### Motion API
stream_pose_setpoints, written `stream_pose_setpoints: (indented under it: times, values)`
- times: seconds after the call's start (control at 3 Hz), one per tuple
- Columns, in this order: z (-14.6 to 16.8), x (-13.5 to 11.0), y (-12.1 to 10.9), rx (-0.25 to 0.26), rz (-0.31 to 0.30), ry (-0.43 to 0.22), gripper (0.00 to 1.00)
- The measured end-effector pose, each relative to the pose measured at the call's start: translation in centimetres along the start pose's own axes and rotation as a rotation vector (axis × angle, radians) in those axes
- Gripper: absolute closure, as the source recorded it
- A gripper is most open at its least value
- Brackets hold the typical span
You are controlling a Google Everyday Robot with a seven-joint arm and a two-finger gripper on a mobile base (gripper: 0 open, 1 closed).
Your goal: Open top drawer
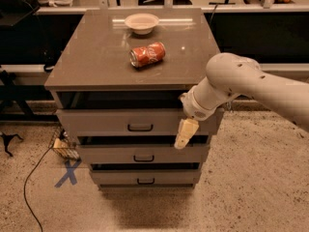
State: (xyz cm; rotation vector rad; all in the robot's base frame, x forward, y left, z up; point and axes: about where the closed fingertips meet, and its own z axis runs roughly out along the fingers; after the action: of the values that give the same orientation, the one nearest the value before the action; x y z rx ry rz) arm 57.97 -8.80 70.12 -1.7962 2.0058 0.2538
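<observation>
Grey-brown top drawer (140, 122) — the gripper (186, 133) hangs before its lower right edge; apart or together, cannot tell.

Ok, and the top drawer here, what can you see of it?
The top drawer is the uppermost of three: a flat grey-brown front panel with a small black bar handle at centre. A dark gap runs above it, under the tabletop. It looks shut or barely out. The hand hangs in front of its right end, right of the handle; contact cannot be told.
</observation>
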Motion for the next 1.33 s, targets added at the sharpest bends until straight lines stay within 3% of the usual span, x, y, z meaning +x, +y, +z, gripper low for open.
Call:
stream_pose_setpoints:
  times: [0.33,0.67,1.33]
  values:
    - [2.0,0.0,-1.4,-0.009,0.024,0.001,0.0]
    - [3.6,0.5,-2.5,-0.014,0.055,0.0,0.19]
    - [4.3,2.5,-2.1,-0.007,0.115,-0.02,0.64]
